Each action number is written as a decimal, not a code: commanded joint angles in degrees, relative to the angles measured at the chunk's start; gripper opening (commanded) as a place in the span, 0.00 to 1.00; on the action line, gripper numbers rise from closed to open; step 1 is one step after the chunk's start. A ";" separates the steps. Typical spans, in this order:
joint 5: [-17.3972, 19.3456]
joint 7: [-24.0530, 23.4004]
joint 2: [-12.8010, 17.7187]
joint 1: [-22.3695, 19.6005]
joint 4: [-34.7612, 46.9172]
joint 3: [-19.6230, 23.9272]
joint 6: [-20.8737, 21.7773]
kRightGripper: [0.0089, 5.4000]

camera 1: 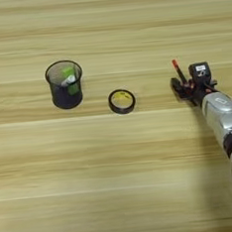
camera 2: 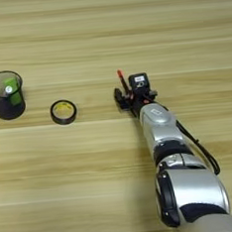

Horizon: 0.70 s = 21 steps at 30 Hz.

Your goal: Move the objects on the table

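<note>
Red-tipped pen in tool

No text, brand or number can be read. The tape ring near the table's middle has a yellow inner label, its print too small to read.

On the desk only three things stand in the way: a black mesh cup at the left, a black tape ring near it to the right (the two are apart, with bare wood between them), and a red-tipped pen at the pincer. A wide bare stretch lies between ring and pincer.
</note>
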State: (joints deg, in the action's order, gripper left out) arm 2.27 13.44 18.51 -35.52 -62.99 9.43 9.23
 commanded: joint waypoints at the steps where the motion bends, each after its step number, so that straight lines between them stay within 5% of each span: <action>1: 0.45 0.53 1.43 -4.09 2.43 0.23 -0.17 0.54; 21: 1.29 2.57 1.19 -3.86 3.14 0.72 -1.80 0.12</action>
State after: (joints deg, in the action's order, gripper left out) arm 2.77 15.91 18.45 -35.61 -62.76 9.70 7.85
